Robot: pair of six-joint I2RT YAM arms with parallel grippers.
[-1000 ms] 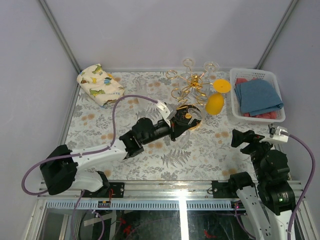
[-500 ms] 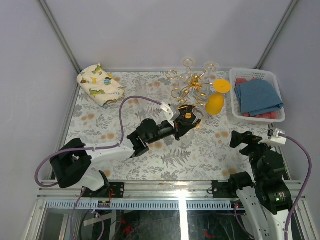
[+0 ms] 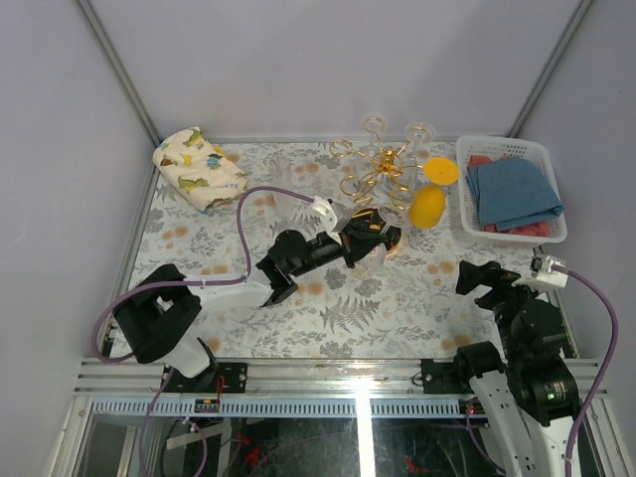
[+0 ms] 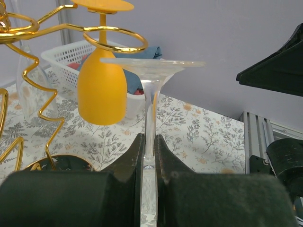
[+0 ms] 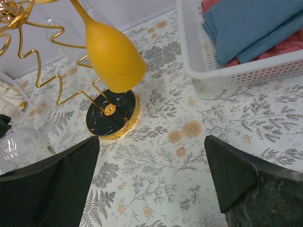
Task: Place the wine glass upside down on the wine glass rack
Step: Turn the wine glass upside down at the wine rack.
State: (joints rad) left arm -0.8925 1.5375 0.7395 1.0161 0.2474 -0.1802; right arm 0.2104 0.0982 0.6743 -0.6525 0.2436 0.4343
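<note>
Floral table (image 3: pixel 298 318), top view: left gripper (image 3: pixel 366 238) is sitting right at the rack (image 3: pixel 378 174) base, and I'm not making out its load from up here. Right gripper (image 3: pixel 487 276) is idling near the basket (image 3: pixel 462 214), well apart from the rack. Versus a second ago, the left shoulder has swung in toward centre while the wrist has barely shifted.

Left wrist: jaws are pinching the clear glass (image 4: pixel 150 118) by the stem, foot up, bowl below and out of view. Yellow glass (image 4: pixel 102 90) is already hanging from the rack just beside it.

Right wrist: fingers (image 5: pixel 52 184) are standing wide apart, gripping nothing, with the rack base and yellow glass ahead.

Risks I'm watching:
- the foot clipping rack wire or knocking the yellow glass on the way in
- the thin stem slipping in that narrow pinch
- a hard bump tipping the rack
</note>
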